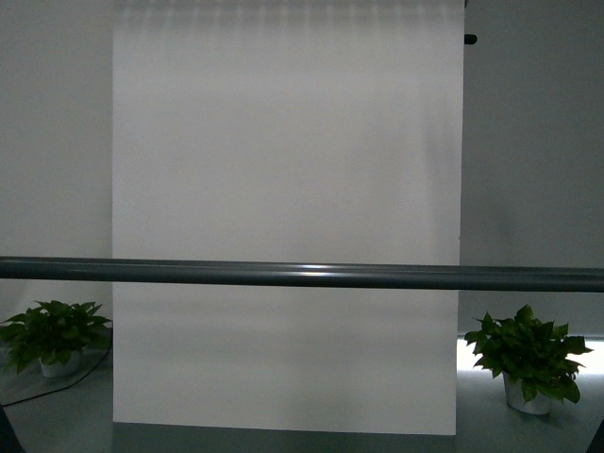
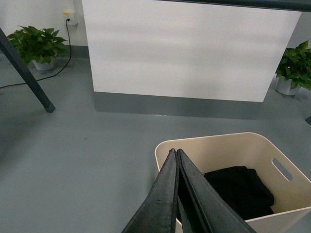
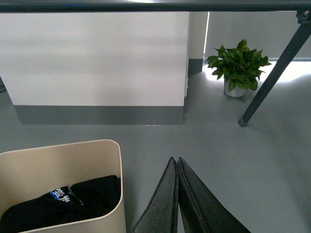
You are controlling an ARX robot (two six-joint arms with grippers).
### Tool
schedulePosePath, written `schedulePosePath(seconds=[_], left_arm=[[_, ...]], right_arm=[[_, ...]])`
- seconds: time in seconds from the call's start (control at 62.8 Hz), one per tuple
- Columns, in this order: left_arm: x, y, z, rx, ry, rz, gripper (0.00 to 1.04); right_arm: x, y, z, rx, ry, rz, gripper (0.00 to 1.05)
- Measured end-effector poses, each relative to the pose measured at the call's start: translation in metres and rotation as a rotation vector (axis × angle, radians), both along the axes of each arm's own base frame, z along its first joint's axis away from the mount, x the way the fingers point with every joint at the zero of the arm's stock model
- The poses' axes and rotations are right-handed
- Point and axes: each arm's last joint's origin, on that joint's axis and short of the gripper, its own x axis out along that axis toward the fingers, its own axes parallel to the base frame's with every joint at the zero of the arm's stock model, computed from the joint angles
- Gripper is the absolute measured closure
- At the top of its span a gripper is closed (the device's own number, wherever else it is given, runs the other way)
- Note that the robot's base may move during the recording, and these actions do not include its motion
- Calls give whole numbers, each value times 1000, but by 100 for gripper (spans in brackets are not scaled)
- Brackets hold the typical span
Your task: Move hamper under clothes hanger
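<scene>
Beige hamper (image 2: 228, 150) sits on open grey floor (image 2: 87, 155) below the rack's bar (image 1: 302, 276); left jaws (image 2: 177, 154) over its rim and right jaws (image 3: 175, 162) beside it are closed, empty

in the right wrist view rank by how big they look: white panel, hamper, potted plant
1. white panel
2. hamper, cut off by the frame and nearest the camera, so its apparent size is inflated
3. potted plant, smallest but also farthest

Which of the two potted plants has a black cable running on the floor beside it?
The plant on the left of the front view. A black cable curves over the floor next to its pot; the right plant has none.
</scene>
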Motion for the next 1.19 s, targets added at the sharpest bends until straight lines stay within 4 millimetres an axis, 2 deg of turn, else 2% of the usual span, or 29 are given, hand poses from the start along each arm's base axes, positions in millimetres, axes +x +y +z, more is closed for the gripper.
schedulePosePath(seconds=[0.462, 0.972, 1.035, 1.194], left_arm=[[-19, 0, 6, 0, -18, 0, 101], [-32, 0, 5, 0, -18, 0, 101], [-40, 0, 0, 0, 14, 0, 101], [-43, 0, 2, 0, -10, 1, 101]], right_arm=[[-21, 0, 5, 0, -19, 0, 103], [-34, 0, 6, 0, -23, 0, 103], [-36, 0, 6, 0, -23, 0, 103], [-46, 0, 3, 0, -15, 3, 103]])
